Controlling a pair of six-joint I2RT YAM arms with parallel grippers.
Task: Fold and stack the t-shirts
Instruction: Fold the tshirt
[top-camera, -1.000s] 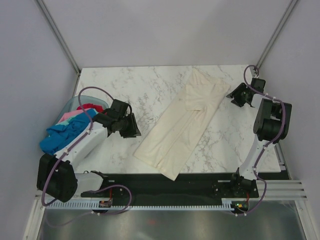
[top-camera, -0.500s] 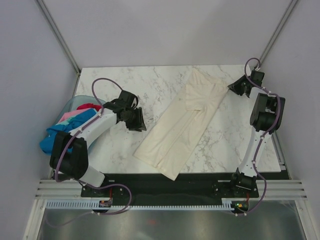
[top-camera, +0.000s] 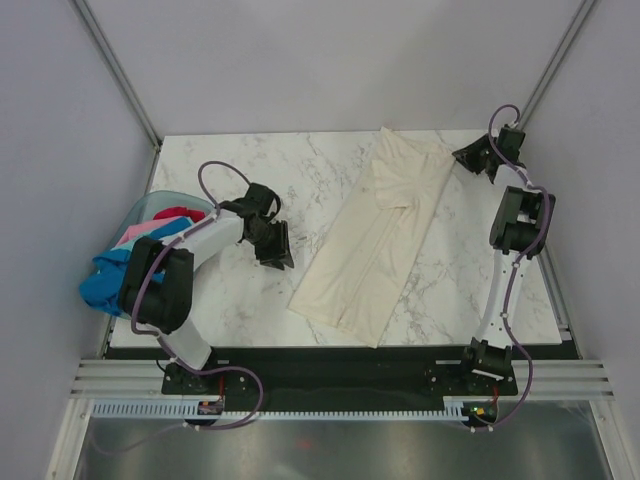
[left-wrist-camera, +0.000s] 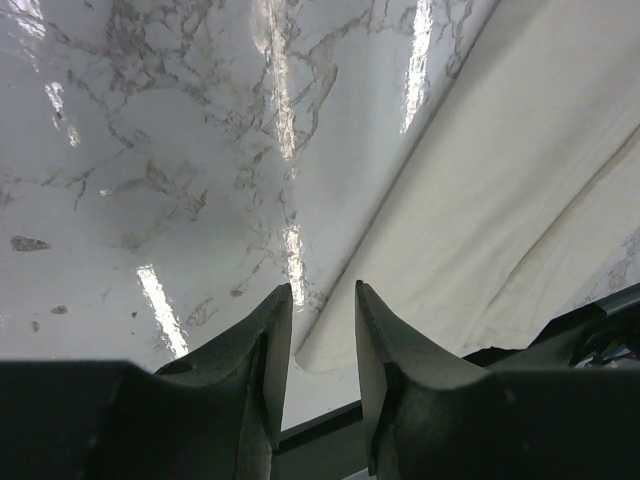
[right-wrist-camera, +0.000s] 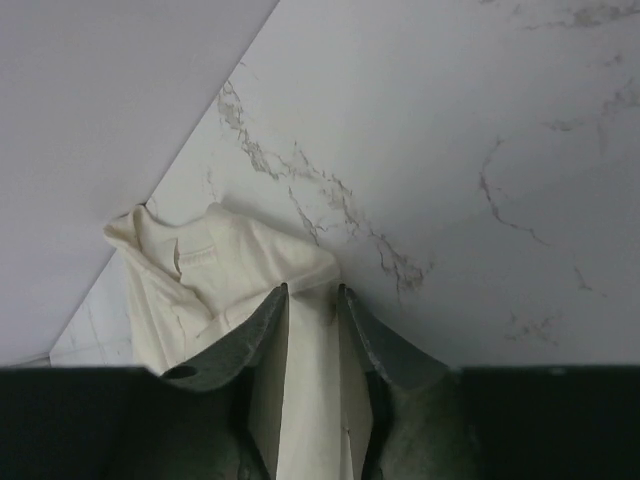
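While the cream-white t-shirt (top-camera: 385, 240) lies as a long strip, folded lengthwise and slanting across the tabletop (top-camera: 240, 165), the right hand (top-camera: 472, 157) pinches its far collar end. The left hand (top-camera: 277, 246), spread and empty, hovers beside its left edge. Crosswise folds and stacking seem still to do. The coloured t-shirts (top-camera: 120, 270) lie heaped in the basket (top-camera: 170, 188).

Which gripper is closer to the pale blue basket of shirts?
Left. The left gripper sits to the basket's right, between it and the cream-white t-shirt; the right gripper is far across the table at that shirt's far corner.
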